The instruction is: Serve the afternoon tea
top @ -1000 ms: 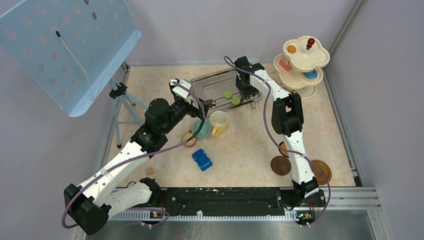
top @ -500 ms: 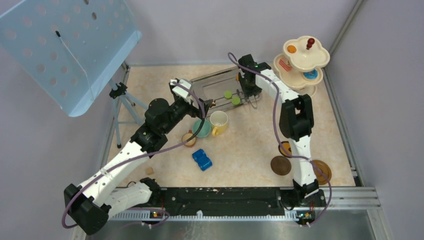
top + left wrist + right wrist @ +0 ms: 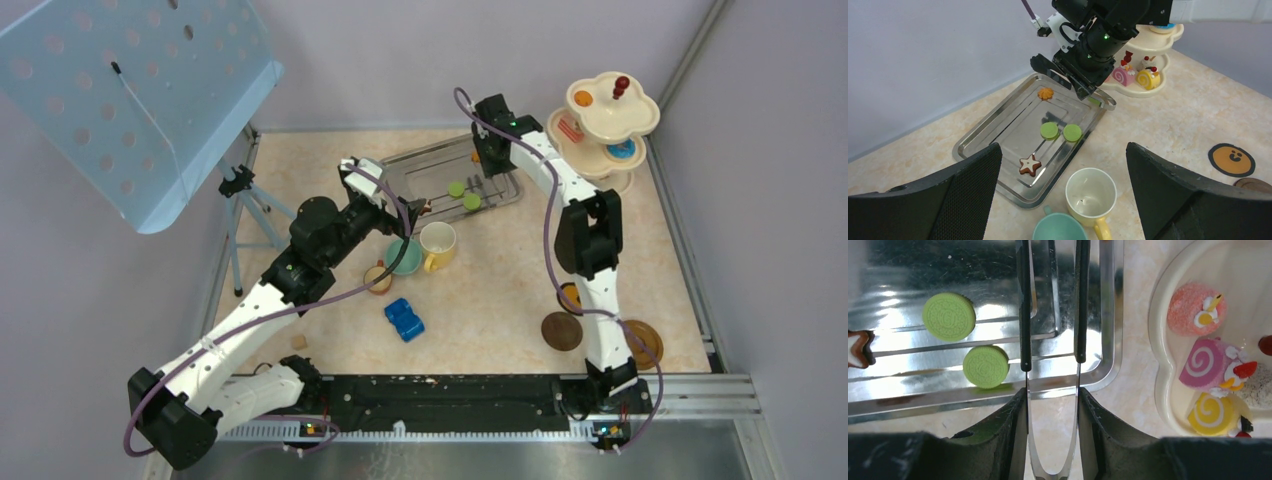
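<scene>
The left gripper (image 3: 1063,150) is held with its fingers spread wide and nothing between them, above the teal cup (image 3: 1060,229) and the yellow-and-cream mug (image 3: 1091,189). Beyond these, a star cookie (image 3: 1029,164), two green macarons (image 3: 1049,130) and an orange biscuit (image 3: 1046,93) are laid on the steel tray (image 3: 998,131). Over the tray's right end, black tongs (image 3: 1024,315) are pinched by the right gripper (image 3: 1052,395), their arms apart and nothing caught between them. Further right, toy cakes (image 3: 1205,365) are set on the bottom tier of the cream stand (image 3: 1243,270).
</scene>
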`<state>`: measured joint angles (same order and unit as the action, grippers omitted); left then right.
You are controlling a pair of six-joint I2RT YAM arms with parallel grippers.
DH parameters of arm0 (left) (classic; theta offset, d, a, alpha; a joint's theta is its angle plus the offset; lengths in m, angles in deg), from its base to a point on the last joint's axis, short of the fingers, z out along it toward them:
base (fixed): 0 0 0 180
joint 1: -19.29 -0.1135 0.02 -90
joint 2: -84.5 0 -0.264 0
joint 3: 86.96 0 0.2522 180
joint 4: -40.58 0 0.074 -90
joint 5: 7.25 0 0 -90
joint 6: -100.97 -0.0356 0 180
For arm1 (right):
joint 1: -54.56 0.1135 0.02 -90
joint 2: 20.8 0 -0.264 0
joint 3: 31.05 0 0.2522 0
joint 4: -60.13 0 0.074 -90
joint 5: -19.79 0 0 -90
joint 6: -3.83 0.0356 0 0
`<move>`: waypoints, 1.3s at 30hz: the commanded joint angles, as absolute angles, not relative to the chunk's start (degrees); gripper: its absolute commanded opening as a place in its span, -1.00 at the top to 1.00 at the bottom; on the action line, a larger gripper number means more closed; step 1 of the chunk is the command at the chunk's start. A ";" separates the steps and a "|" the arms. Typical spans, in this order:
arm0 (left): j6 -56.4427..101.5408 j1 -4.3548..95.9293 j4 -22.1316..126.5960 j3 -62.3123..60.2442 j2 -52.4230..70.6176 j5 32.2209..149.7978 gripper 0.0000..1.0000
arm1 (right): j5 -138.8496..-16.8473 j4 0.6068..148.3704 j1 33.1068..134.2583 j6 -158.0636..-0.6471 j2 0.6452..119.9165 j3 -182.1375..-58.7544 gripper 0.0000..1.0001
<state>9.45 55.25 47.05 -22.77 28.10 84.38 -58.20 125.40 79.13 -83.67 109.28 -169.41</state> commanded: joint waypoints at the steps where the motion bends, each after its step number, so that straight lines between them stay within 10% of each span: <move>1: 9.04 55.43 44.76 -22.84 28.51 84.14 -0.98 | -56.15 124.26 78.95 -85.42 112.73 -173.81 0.40; 23: 8.93 55.43 44.78 -22.75 28.67 83.99 -0.97 | -60.33 109.52 76.88 -88.53 112.14 -159.64 -0.01; 39: 8.81 55.48 44.76 -22.71 28.50 84.10 -0.97 | -55.27 118.23 78.11 -89.76 117.25 -169.97 0.51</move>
